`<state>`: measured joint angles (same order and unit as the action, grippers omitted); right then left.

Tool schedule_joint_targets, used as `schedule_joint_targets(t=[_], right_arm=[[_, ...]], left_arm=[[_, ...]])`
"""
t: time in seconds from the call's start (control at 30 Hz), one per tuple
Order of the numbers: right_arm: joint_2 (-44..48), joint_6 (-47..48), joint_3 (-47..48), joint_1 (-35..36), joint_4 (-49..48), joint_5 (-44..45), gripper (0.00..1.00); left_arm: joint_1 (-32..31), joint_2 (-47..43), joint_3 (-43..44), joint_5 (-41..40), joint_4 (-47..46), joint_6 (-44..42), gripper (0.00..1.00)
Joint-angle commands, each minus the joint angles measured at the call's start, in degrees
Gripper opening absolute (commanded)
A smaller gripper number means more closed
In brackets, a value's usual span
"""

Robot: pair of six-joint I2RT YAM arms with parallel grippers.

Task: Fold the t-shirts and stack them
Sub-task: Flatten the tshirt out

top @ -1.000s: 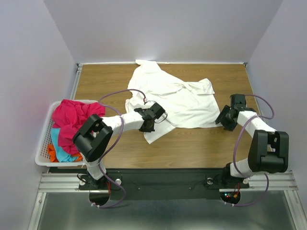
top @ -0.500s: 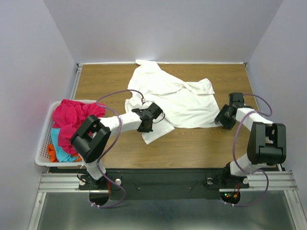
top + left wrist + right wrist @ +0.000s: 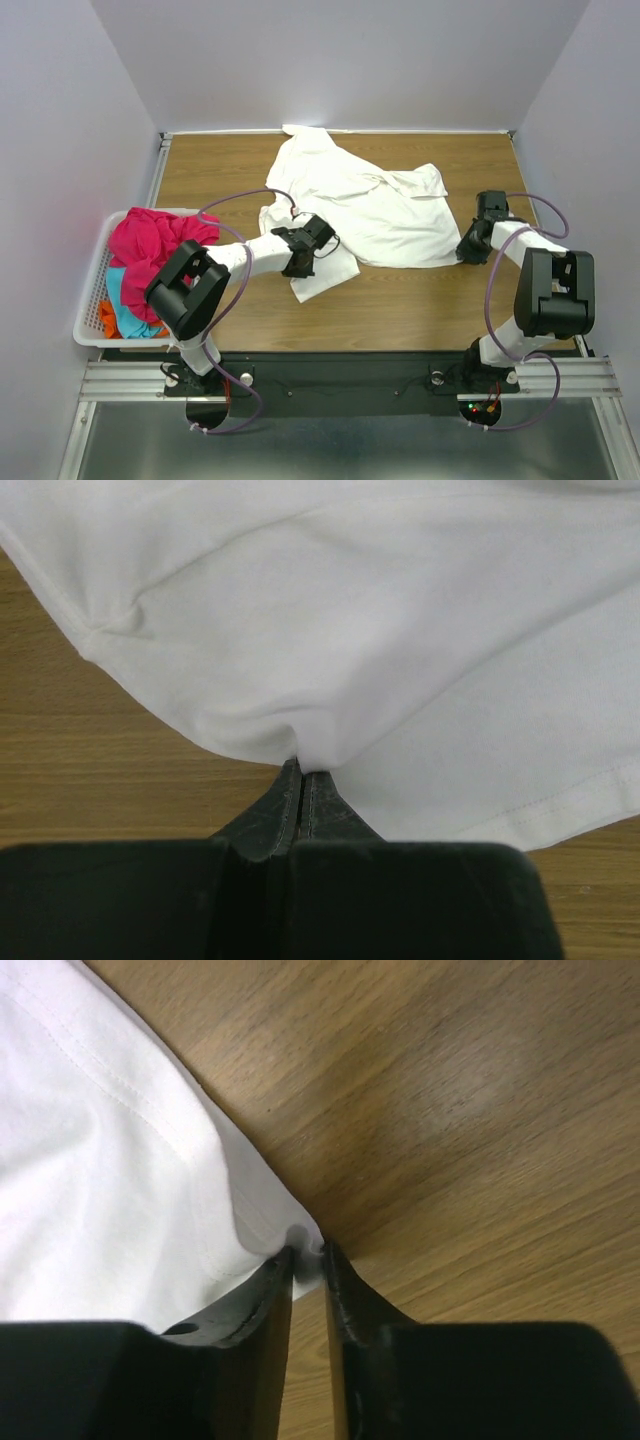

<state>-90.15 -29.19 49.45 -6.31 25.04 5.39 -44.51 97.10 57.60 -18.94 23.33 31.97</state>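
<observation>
**A:** where's the white shirt (image 3: pixel 370 205) at?

**B:** crumpled on the table (image 3: pixel 430 300). Left gripper (image 3: pixel 301 772) is pinched tight on its near edge. Right gripper (image 3: pixel 307 1257) nips the right corner, fingers nearly together, looks like cloth between them. Pink shirt (image 3: pixel 150 245) sits in the basket (image 3: pixel 84 318).
</observation>
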Motion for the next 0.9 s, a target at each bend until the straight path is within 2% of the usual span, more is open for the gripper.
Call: schedule_joint_targets(t=[0.0, 0.03, 0.13, 0.3, 0.4, 0.43, 0.5, 0.53, 0.6, 0.73, 0.77, 0.87], right_arm=[[-3.81, 0.01, -0.58, -0.11, -3.33, -0.03, 0.2], [-3.81, 0.1, -0.58, -0.2, -3.33, -0.29, 0.12], [-2.24, 0.45, 0.29, -0.11, -3.24, -2.13, 0.01], [3.65, -0.08, 7.21, -0.11, -0.7, -1.88, 0.01], [6.74, 0.01, 13.46, -0.11, 1.93, 0.32, 0.01], [7.35, 0.1, 18.44, -0.11, 2.38, 1.46, 0.01], [7.8, 0.27, 26.69, -0.11, 3.26, 2.69, 0.01], [7.8, 0.27, 26.75, -0.11, 3.35, 2.96, 0.0], [7.18, 0.8, 35.51, -0.11, 3.44, 3.57, 0.01], [6.04, 1.85, 49.05, -0.11, 3.35, 5.15, 0.01], [6.04, 2.12, 53.95, -0.11, 3.26, 5.42, 0.01], [7.09, 3.43, 59.52, -0.11, 3.26, 7.26, 0.0]], left_arm=[[0.74, -2.97, -1.09, -1.98, 0.05, -0.5, 0.0], [0.92, -3.14, -1.18, -2.24, 0.05, -0.5, 0.0], [1.18, -4.55, -1.09, -4.7, -0.22, -0.85, 0.0], [4.42, -8.58, 1.36, -9.18, 1.71, -1.9, 0.0], [9.87, -12.19, 6.1, -11.2, 2.59, -5.31, 0.0], [13.45, -12.89, 10.29, -11.9, 2.68, -6.55, 0.0], [16.63, -14.04, 18.71, -14.36, 3.3, -10.14, 0.0], [17.87, -14.13, 18.77, -15.33, 3.39, -11.3, 0.0], [21.11, -13.61, 28.93, -17.26, 4.0, -13.67, 0.0], [23.68, -12.64, 48.07, -19.55, 2.78, -20.34, 0.0], [23.86, -12.81, 50.48, -20.51, 1.38, -21.41, 0.0], [23.95, -14.65, 58.31, -20.61, -0.82, -24.14, 0.0]])
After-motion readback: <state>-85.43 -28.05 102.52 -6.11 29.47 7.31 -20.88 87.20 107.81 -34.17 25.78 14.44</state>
